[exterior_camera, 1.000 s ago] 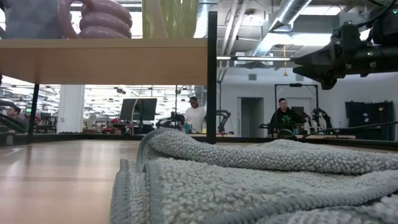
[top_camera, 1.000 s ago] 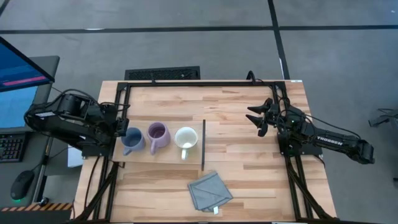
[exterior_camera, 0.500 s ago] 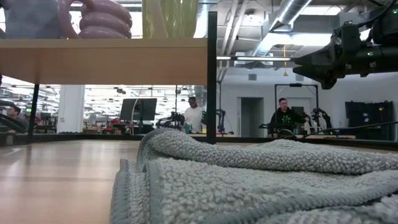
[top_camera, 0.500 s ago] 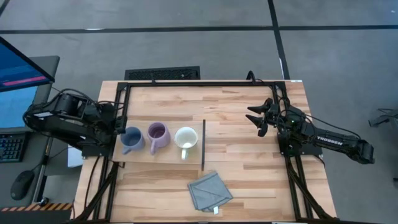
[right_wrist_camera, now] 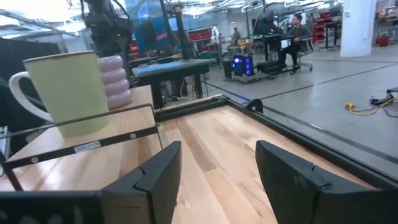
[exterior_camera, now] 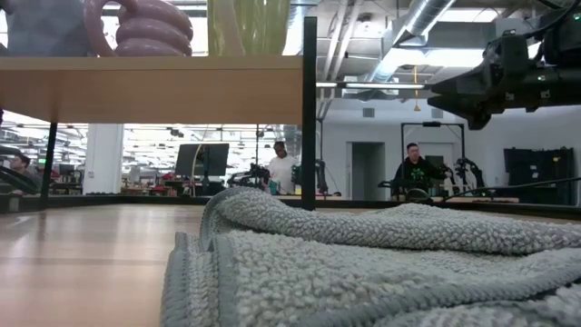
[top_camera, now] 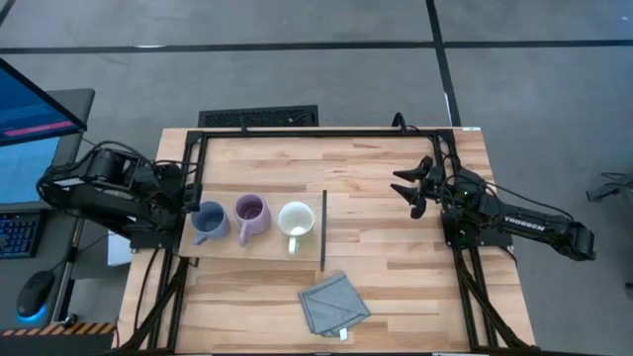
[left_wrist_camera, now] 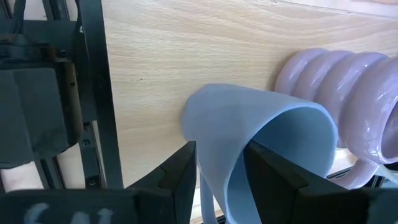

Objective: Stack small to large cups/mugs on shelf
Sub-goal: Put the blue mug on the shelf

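Left jaws pinch the blue-grey mug's wall; right jaws stand wide, empty.
Blue-grey mug (top_camera: 207, 222) sits on the shelf (top_camera: 259, 249) beside the purple mug (top_camera: 250, 213) and white mug (top_camera: 296, 219) — the left gripper (left_wrist_camera: 219, 180), withdrawing unopened, could drag or tip it; right gripper (top_camera: 408, 183) waits apart.

Overhead looks straight down; low camera sits in front of the cloth (exterior_camera: 363, 263).

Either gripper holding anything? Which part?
Left gripper clamps the blue-grey mug by its rim wall, one finger inside. Right gripper is open and empty.
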{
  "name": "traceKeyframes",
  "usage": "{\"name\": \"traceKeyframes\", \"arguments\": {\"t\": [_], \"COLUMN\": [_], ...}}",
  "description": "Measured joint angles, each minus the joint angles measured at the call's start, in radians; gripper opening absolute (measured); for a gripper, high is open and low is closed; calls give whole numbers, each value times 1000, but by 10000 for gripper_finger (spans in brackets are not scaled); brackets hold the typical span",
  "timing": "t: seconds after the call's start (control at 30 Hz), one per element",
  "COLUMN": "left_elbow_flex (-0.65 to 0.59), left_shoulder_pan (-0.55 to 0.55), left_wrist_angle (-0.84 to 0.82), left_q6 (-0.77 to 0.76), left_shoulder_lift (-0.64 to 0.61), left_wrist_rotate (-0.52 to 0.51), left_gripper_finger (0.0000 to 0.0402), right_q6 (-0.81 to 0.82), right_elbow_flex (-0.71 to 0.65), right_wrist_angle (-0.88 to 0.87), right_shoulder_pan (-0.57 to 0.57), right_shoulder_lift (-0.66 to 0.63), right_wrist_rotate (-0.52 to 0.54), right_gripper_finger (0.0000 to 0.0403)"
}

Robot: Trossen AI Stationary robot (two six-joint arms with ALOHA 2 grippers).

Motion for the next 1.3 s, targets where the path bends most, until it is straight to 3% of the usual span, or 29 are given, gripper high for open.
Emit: {"name": "traceKeyframes", "arguments": {"t": [0.57,1.0,1.3], "left_elbow_flex": [0,0,0], "left_shoulder_pan": [0,0,0], "left_wrist_angle": [-1,-1,0], "left_q6": [-41,-48,-59], "left_shoulder_lift": [-51,-50,-50], "left_wrist_rotate": [-73,-4,-16], "left_gripper_finger": [124,124,124], "right_q6": [-13,-12,-13], "right_elbow_flex": [0,0,0], "right_wrist_angle": [0,1,1], "right_shoulder_pan": [0,0,0], "right_shoulder_lift": [0,0,0], "right_wrist_rotate": [-26,-26,-26], "right_gripper_finger": [230,230,230]}}
